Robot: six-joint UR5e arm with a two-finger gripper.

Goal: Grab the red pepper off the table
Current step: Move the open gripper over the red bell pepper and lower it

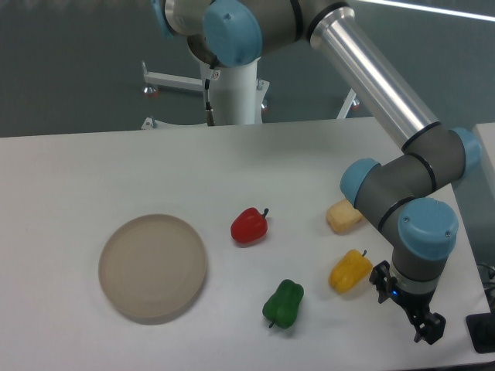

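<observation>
The red pepper (pixel 249 226) lies on the white table (pixel 116 166) near its middle, glossy, with its dark stem pointing right. My gripper (pixel 406 305) hangs at the table's front right, well to the right of the red pepper and just right of a yellow pepper (pixel 349 270). Its two black fingers (pixel 380 280) stand apart, with nothing between them. The gripper is open and empty and touches none of the objects.
A green pepper (pixel 284 303) lies in front of the red one. A pale yellow block (pixel 343 216) sits behind the yellow pepper. A round beige plate (pixel 152 267) lies at the left. The arm's base column (pixel 232 93) stands at the table's back edge.
</observation>
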